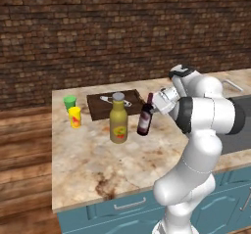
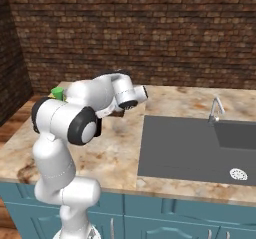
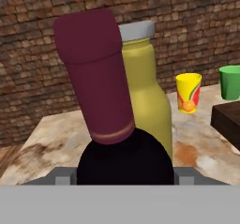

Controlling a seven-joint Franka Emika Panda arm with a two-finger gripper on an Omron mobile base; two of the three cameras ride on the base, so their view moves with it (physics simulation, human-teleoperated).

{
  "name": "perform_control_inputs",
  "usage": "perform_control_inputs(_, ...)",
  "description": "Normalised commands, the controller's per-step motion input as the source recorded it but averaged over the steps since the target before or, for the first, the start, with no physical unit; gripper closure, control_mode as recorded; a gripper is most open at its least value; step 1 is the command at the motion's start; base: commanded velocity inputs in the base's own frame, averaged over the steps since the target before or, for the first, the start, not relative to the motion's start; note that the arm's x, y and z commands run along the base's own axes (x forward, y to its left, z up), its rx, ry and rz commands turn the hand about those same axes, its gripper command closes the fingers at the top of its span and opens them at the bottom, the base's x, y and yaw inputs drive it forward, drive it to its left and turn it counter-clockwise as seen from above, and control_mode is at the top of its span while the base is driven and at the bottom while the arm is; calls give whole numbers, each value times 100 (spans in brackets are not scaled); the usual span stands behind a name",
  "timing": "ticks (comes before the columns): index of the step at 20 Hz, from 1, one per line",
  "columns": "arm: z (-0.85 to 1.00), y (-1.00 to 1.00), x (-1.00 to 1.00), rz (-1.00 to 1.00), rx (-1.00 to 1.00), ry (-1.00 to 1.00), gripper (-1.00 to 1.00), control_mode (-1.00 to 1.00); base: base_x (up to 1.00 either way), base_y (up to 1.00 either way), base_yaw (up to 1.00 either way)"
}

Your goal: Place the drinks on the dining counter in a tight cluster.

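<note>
Wine bottle [image 1: 145,119] tilted, pinched at its shoulder between the fingers [image 1: 158,105], at 3 o'clock just beside the olive-yellow bottle [image 1: 118,122] mid-desk [image 1: 88,164]. Likely glass: rigid, heavy, slippery, fragile. The narrow neck would slip; hold the body below the shoulder.

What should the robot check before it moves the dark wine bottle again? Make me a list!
1. Tool around the wine bottle: ok, a finger tip shows at each side of it in the hand view.
2. Bottle upright: not ok, it leans.
3. Bottle near the olive-yellow bottle: ok, close beside it.
4. Bottle resting on the dining counter: cannot tell.
5. Yellow cup and green cup out of the way: ok.
</note>
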Motion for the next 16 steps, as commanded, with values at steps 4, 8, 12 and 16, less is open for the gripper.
perform_control_inputs(4, -7, 31, 3, 0, -8, 0, 100, -100, 0, 0, 0)
perform_control_inputs(8, -10, 24, 6, 0, -8, 0, 100, -100, 0, 0, 0)
perform_control_inputs(12, -7, 11, 2, 0, -6, -1, 100, -100, 0, 0, 0)
perform_control_inputs(16, -13, 0, 4, 0, 0, -8, 100, -100, 0, 0, 0)
